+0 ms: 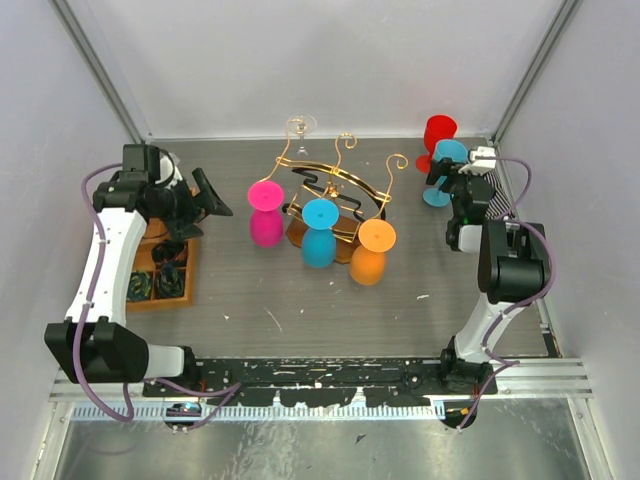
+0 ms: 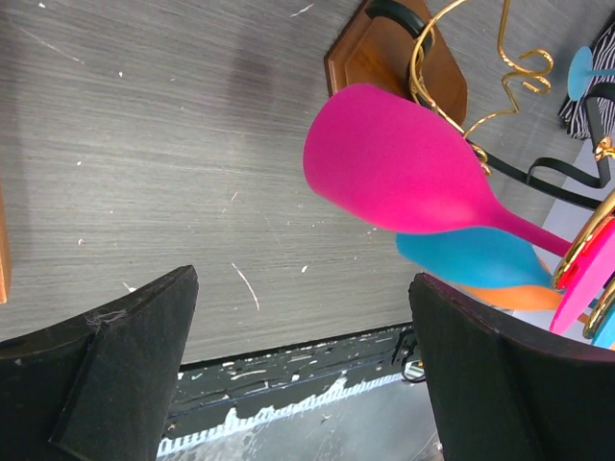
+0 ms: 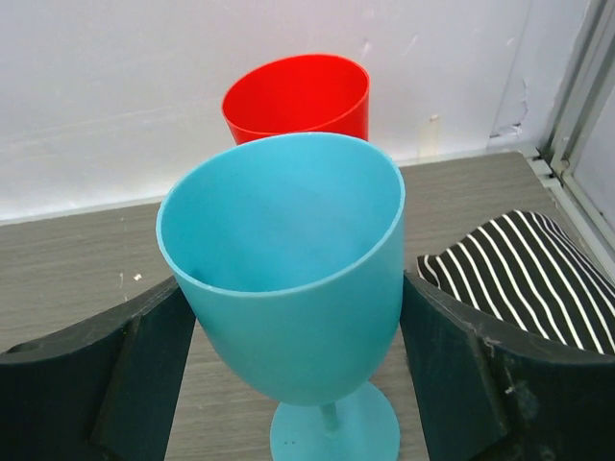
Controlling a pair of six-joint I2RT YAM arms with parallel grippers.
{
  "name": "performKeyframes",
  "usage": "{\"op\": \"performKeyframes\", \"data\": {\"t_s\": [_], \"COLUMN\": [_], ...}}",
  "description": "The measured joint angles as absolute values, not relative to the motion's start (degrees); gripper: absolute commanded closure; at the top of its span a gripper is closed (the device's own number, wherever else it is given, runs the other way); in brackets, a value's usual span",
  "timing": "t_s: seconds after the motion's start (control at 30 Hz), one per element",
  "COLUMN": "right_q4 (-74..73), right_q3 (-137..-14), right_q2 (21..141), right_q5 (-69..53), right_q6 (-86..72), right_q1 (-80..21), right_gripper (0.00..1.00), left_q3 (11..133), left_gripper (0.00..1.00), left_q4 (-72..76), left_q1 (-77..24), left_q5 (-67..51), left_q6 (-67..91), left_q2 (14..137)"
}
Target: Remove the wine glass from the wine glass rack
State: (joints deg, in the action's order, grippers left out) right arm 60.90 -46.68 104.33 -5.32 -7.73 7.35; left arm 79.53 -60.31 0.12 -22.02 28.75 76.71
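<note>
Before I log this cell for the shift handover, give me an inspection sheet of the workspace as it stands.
Surface: grey wood-grain table, white scuffs and specks.
Job's things: wine glass rack with pink glass, blue glass and orange glass hanging bowl-down; clear glass at its far end.
Clutter: orange tray at left; red glass and striped cloth at right.
Claws: left claw open, empty; right claw straddles the standing light blue glass, contact unclear.
Cables: purple cables run along both arms.
Surroundings: white walls, metal frame posts.
</note>
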Motion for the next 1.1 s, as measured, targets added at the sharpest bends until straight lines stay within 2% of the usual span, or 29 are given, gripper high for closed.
{"op": "performKeyframes", "data": {"t_s": [0.23,0.47,0.57,0.93,1.1], "right_q4": [66.43,66.76,66.76,65.06,60.49], "right_q3": [-47.09,-47.68,-47.68,-46.59,-44.27], "right_q2": [107.85,110.39,110.39,110.02,105.65], "right_q5": [-6.79,-7.81,-8.12,-8.21,-7.31], "right_q6": [-7.88,-7.25,-6.66,-4.75,-3.88], "right_q1": [7.40,7.90,8.01,8.01,8.01], "right_gripper": [0.25,0.16,0.01,0.00,0.00], "left_q3": [78.52,77.08,76.75,75.09,74.87], "left_gripper": [0.01,0.00,0.00,0.00,0.01], "left_q4": [-57.49,-56.49,-56.05,-54.94,-54.65], "left_q1": [0.12,0.12,0.12,0.12,0.12], "left_q5": [-22.15,-21.89,-21.89,-20.53,-19.70], "left_q6": [28.99,28.77,28.80,29.02,28.99], "left_q2": [76.49,76.12,76.12,75.83,75.83]}}
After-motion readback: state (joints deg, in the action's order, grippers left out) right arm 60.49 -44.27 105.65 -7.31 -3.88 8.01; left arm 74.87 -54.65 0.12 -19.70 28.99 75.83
